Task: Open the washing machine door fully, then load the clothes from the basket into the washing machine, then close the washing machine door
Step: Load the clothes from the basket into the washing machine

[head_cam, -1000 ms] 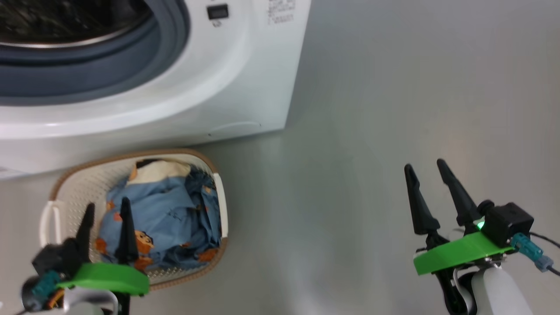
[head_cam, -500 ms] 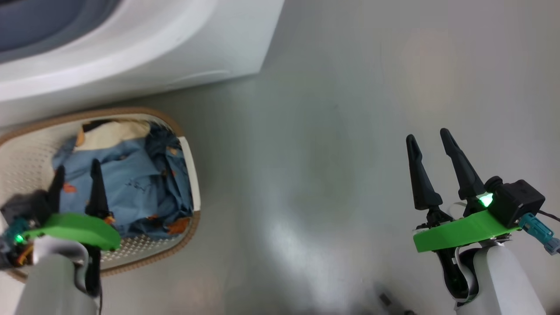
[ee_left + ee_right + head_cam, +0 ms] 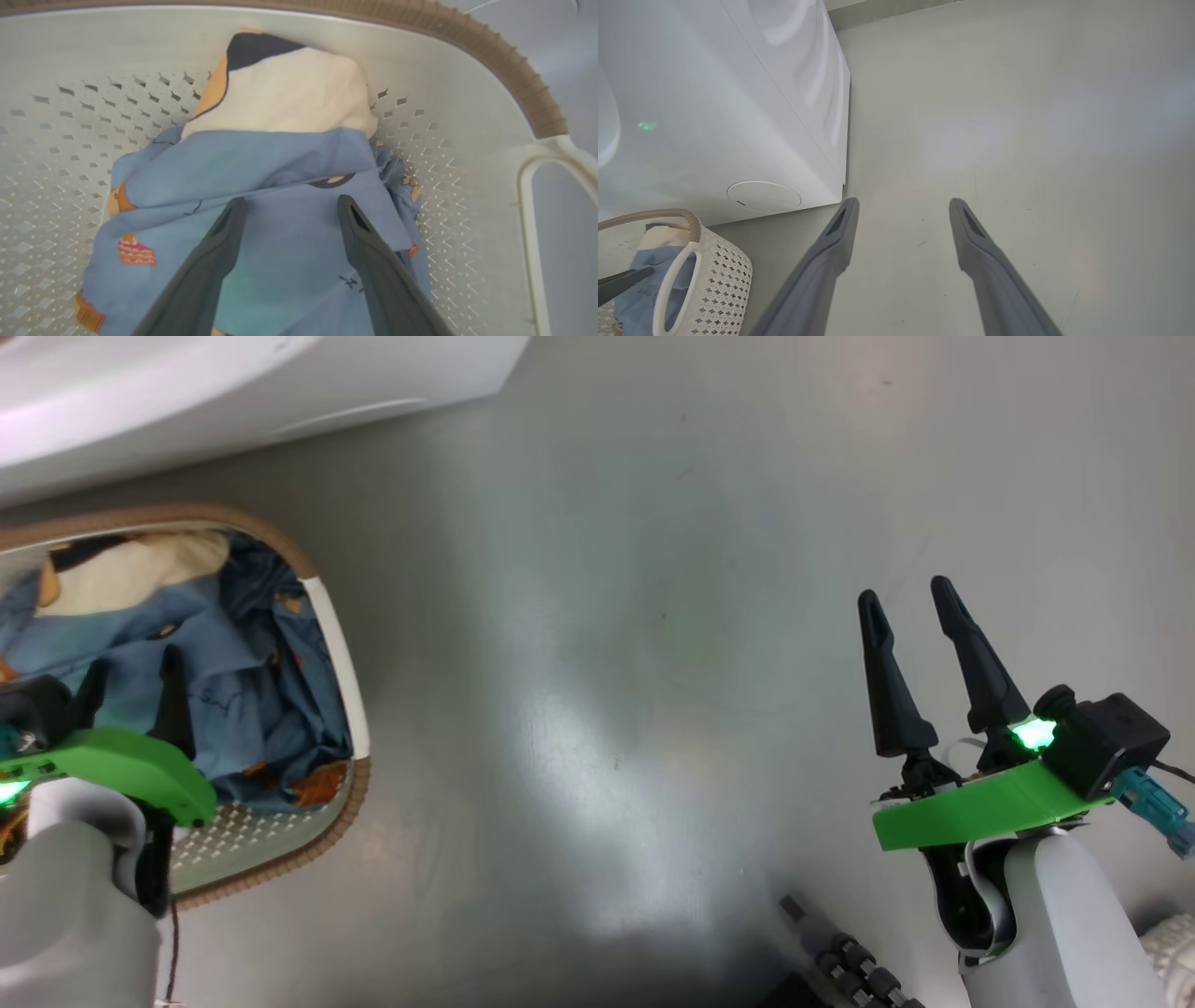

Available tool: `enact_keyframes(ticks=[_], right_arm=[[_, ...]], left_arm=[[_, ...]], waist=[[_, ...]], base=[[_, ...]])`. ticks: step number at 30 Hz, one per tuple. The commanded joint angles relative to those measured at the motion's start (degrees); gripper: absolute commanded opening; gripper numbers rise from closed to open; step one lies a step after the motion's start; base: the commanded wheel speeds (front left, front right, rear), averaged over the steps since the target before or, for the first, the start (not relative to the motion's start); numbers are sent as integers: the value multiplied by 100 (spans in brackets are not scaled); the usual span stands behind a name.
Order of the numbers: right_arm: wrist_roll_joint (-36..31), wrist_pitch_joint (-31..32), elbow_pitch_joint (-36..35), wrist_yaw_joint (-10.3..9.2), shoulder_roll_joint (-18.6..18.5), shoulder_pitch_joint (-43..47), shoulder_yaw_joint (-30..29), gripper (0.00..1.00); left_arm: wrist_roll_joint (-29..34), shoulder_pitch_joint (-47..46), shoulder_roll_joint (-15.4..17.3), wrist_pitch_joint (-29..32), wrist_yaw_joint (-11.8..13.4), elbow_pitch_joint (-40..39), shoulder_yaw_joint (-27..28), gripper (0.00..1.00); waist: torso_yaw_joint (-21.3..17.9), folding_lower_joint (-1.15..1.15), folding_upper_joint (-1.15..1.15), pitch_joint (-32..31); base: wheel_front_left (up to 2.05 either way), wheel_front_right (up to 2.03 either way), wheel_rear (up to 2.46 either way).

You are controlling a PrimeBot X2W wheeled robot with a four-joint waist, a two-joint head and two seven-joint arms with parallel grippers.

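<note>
Both open, empty, left hand [image 3: 290, 200] above clothes [image 3: 280, 158] in basket [image 3: 467, 116]; right hand [image 3: 905, 591] over floor [image 3: 607, 616]

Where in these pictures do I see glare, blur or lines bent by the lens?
Head view: bright glare on the floor, and the left hand looks slightly blurred. Left wrist view: the basket rim bows, likely from the wide lens, while the clothes are sharp. Right wrist view: the washing machine is glossy with a small green reflection, and the right hand looks soft.
</note>
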Motion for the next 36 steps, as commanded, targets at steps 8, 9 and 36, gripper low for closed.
enact_keyframes(ticks=[8,9,36], right_arm=[[154,-68,-121,17,-7,4,125,100],[167,-68,-127,17,-7,-5,137,100],[148,-68,-23,17,-7,-98,134,100]], left_arm=[[-108,-367,421,357,-16,504,41,100],[-107,-436,444,411,-16,553,27,100],[-191,-786,432,482,-14,1305,-447,0]], waist=[[-212,-1,0,306],[-230,-1,0,339],[-87,-1,0,-95]], base=[[0,0,0],[0,0,0],[0,0,0]])
